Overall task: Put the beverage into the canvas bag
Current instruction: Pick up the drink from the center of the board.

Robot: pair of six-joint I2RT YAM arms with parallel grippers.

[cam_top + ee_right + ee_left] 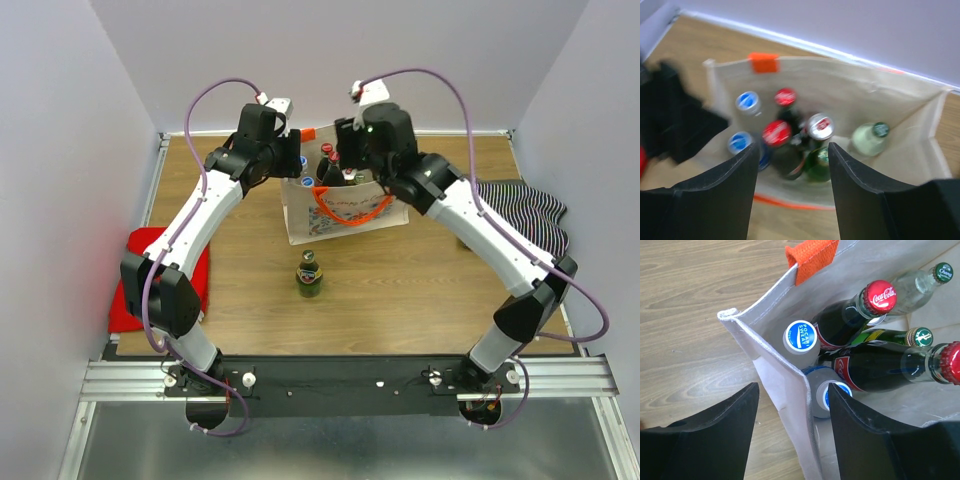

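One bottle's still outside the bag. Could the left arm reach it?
Probably yes: the bottle stands alone on bare table, and the left gripper is open, though it straddles the bag wall.

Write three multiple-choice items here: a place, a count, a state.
1. Where is the lone bottle? A on red cloth; B on the table before the bag; C on striped cloth.
2. How many blue caps are in the bag? A one; B two; C four.
3. How is the left gripper? A shut on a bottle; B shut on a handle; C open astride the bag's wall.
Key: B, it stands on the table; B, both wrist views show two; C, a finger each side.
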